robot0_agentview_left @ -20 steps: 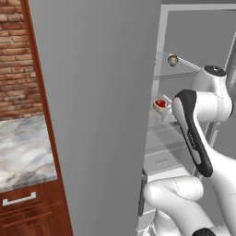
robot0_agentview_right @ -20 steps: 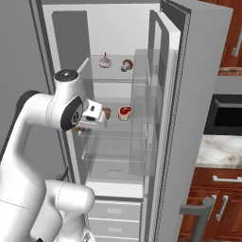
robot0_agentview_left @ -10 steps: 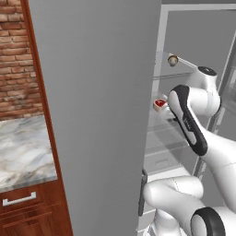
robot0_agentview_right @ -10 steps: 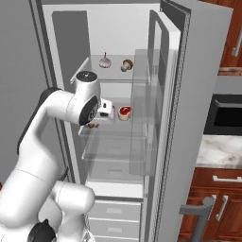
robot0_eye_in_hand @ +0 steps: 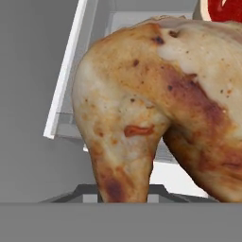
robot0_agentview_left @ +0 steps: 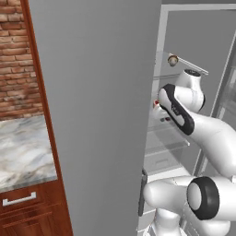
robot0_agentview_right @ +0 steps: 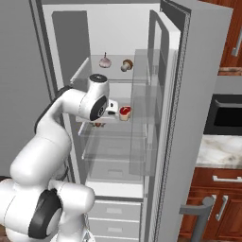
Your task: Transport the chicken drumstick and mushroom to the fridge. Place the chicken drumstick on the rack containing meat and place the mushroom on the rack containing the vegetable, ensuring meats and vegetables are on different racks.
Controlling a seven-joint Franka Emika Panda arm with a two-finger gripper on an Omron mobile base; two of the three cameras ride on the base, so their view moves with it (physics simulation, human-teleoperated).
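The fridge point(robot0_agentview_right: 165, 142) is seen with its door swung wide. On the top rack point(robot0_agentview_right: 90, 75), a garlic bulb point(robot0_agentview_right: 105, 61) lies left of the mushroom point(robot0_agentview_right: 126, 64). On the rack below point(robot0_agentview_right: 106, 119), the gripper point(robot0_agentview_right: 112, 108) is held just left of the red meat point(robot0_agentview_right: 125, 111). The fingers are at the chicken drumstick point(robot0_eye_in_hand: 156, 104), seen close in the hand view above the shelf's pale front edge point(robot0_eye_in_hand: 66, 75), with the meat point(robot0_eye_in_hand: 227, 9) at the upper right corner.
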